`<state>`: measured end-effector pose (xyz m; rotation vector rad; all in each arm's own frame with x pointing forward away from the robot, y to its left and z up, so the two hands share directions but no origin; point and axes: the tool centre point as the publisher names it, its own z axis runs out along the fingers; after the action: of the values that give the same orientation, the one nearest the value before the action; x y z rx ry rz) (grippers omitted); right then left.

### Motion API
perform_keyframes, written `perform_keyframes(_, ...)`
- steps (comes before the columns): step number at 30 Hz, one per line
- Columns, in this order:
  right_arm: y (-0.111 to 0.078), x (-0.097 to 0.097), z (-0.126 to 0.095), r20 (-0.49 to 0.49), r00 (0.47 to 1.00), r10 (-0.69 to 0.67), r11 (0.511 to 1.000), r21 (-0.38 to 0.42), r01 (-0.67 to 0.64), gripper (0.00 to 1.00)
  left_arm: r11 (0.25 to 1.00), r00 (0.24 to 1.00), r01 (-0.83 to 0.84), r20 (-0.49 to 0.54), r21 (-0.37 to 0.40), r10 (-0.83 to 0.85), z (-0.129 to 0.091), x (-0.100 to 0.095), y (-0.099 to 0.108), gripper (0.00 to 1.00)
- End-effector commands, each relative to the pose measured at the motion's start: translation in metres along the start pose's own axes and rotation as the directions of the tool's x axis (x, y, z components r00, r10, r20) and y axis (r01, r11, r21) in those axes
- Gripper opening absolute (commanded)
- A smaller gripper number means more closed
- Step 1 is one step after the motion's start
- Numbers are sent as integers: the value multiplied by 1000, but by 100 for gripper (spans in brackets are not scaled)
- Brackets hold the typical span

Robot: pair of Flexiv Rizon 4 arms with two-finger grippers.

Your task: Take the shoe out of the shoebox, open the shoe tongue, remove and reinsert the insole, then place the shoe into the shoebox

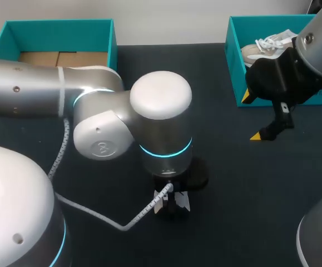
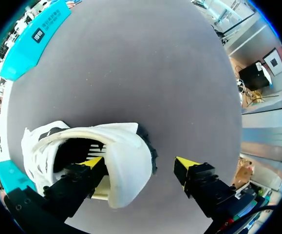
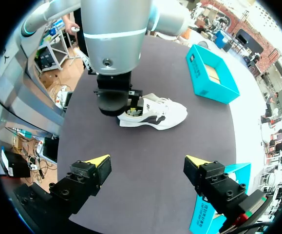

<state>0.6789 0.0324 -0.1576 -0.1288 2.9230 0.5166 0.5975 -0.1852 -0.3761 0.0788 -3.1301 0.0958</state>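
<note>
Left gripper [image 2: 141, 165] stood released. One yellow-tipped finger was sunk inside the opening of the shoe [image 2: 123, 146]. The other stood outside, over the bare table [image 2: 145, 73] and clear of the shoe. The collar wall therefore lay between open jaws, and nothing was grasped. Right gripper [image 3: 147, 163] was likewise released and empty. It hung over the table at the right, just in front of the shoebox [image 1: 236, 72] and well apart from the shoe.

Probable faults from this position:
- Closing now would likely pinch the collar wall rather than the insole, because only one finger was inside.
- Lifting or shifting sideways could drag or tip the shoe, since the inner finger could hook the collar and nothing braced the shoe.
- Pulling the insole without a hold-down could raise the whole shoe with it.

The shoe stood on its sole at the near middle of the table, under the left wrist. It was a white sneaker with black side markings and a dark trim at the heel, and its interior was dark. Whether the insole was seated could not be told. The shoebox at the far right held a second white laced shoe [image 1: 263, 47]. A teal box [image 1: 60, 34] stood at the far left.
</note>
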Motion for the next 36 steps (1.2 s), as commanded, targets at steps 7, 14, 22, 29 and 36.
perform_keyframes(7, 2, -3, 1, -6, 1000, 1, 1000, 4, -1, 100, 1000, 1000, -12, 9, -22, 12, 16, 5, -7, 56)
perform_keyframes(14, 2, -3, 1, -6, 1000, 1, 1000, 4, -1, 100, 999, 1000, -5, -10, -32, 5, 21, 6, -4, 39)
perform_keyframes(22, 2, -3, 1, -6, 1000, 1, 1000, 4, -1, 100, 999, 996, 7, -89, -43, -10, 28, 7, 0, 0)
perform_keyframes(29, 2, -3, 1, -6, 1000, 1, 1000, 4, -1, 100, 998, 991, 20, -131, -62, -28, -2, 5, 12, 0)
perform_keyframes(36, 2, -3, 1, -6, 1000, 1, 1000, 4, -1, 100, 997, 990, 35, -133, -71, -44, -68, -4, 30, 0)
